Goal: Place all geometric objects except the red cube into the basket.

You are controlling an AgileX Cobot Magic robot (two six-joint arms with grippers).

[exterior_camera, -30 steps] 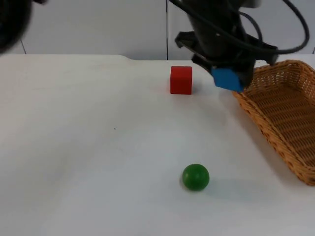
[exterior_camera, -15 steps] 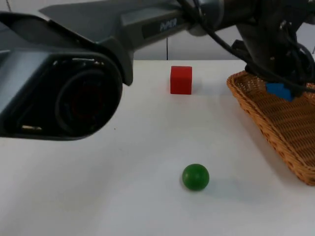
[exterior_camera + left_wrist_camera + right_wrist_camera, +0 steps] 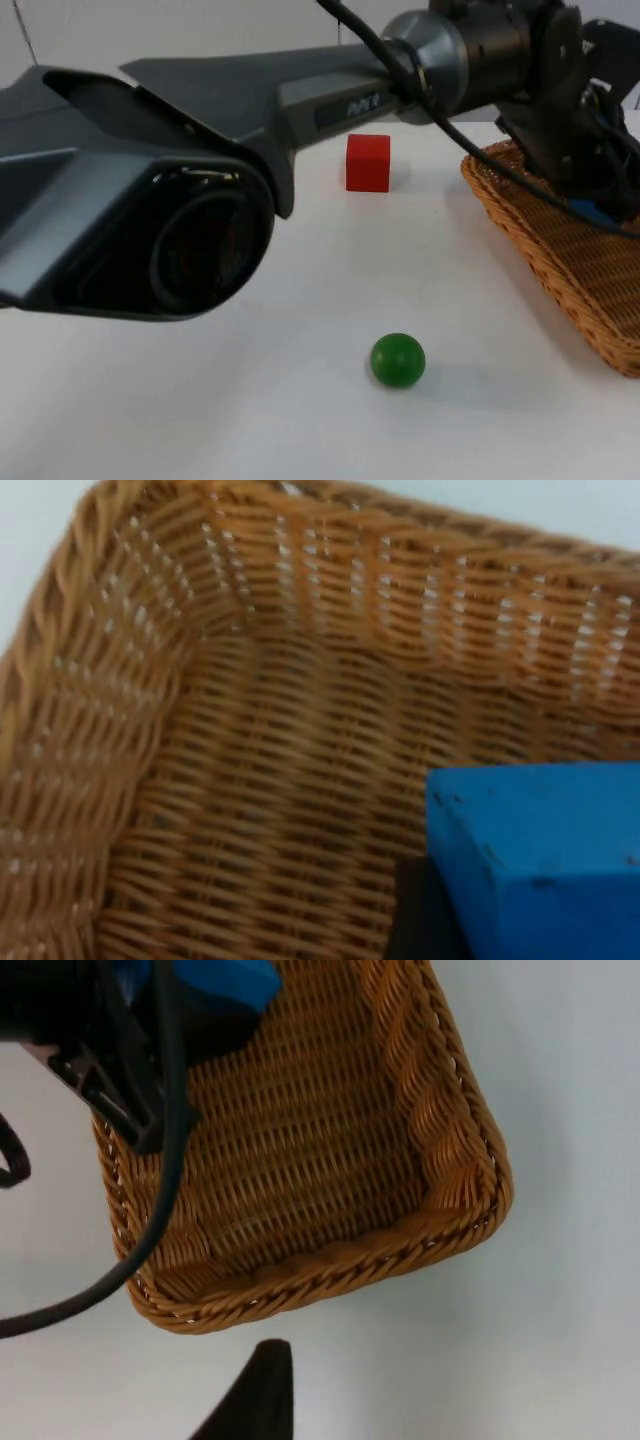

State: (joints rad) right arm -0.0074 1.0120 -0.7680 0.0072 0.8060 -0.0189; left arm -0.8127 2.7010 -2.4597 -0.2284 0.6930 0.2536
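Observation:
My left arm reaches across the table, and its left gripper (image 3: pixel 588 203) hangs inside the wicker basket (image 3: pixel 535 250) at the right, shut on a blue block (image 3: pixel 593 212). In the left wrist view the blue block (image 3: pixel 540 860) sits just above the basket's woven floor (image 3: pixel 250 780). The right wrist view looks down on the basket (image 3: pixel 300 1160), with the blue block (image 3: pixel 215 980) held over it. A red cube (image 3: pixel 368 162) stands on the table at the back. A green ball (image 3: pixel 398 360) lies nearer the front. The right gripper's fingertip (image 3: pixel 255 1400) hovers beside the basket.
The left arm's grey links (image 3: pixel 200 180) span the left and middle of the top view and hide the table beneath them. The basket lies at the table's right edge, with the grey partition wall (image 3: pixel 200 25) behind.
The left gripper has carried the blue block from over the basket's near rim further right and down into the basket. The red cube and the green ball have not moved.

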